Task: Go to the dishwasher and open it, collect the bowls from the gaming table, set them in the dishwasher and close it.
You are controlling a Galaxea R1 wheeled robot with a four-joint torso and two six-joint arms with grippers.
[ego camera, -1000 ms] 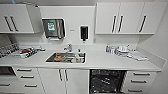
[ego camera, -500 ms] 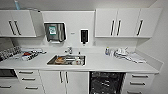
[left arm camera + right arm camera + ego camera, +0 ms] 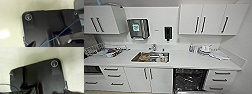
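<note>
The dishwasher [image 3: 190,80] stands open under the counter, right of the sink cabinet, in the head view. Its inside is dark, with wire racks showing. Its lowered door [image 3: 194,92] just reaches the picture's lower edge. The bowls and the gaming table are out of view. Each wrist view shows the robot's own dark plate over a pale speckled floor.
A white counter [image 3: 184,61] runs across the view, with a steel sink [image 3: 134,60] holding dishes. A dish rack [image 3: 94,48] sits at the left and cups and bottles [image 3: 204,48] at the right. White drawers [image 3: 221,80] stand right of the dishwasher, and wall cabinets hang above.
</note>
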